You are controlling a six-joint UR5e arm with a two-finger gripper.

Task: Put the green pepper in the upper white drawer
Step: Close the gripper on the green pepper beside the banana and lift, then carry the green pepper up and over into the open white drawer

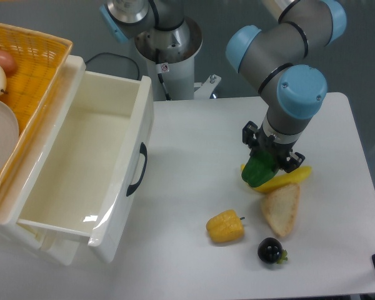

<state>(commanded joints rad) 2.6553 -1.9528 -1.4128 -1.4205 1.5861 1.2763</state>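
The green pepper (257, 170) is held in the air over the right of the table, partly over a yellow banana-like piece (287, 179). My gripper (267, 161) comes straight down on the pepper, its black fingers on either side of it, and seems shut on it. Much of the pepper's top is hidden by the gripper. The upper white drawer (141, 131) stands pulled open at the left, with a black curved handle (138, 170) on its front and nothing visible inside.
An orange woven basket (34, 69) with a white plate, an onion and a pale round item sits behind the drawer at far left. Near the pepper lie a bread slice (282, 209), a yellow bell pepper (225, 226) and a dark round fruit (270, 250). The robot base (172, 53) stands at the back.
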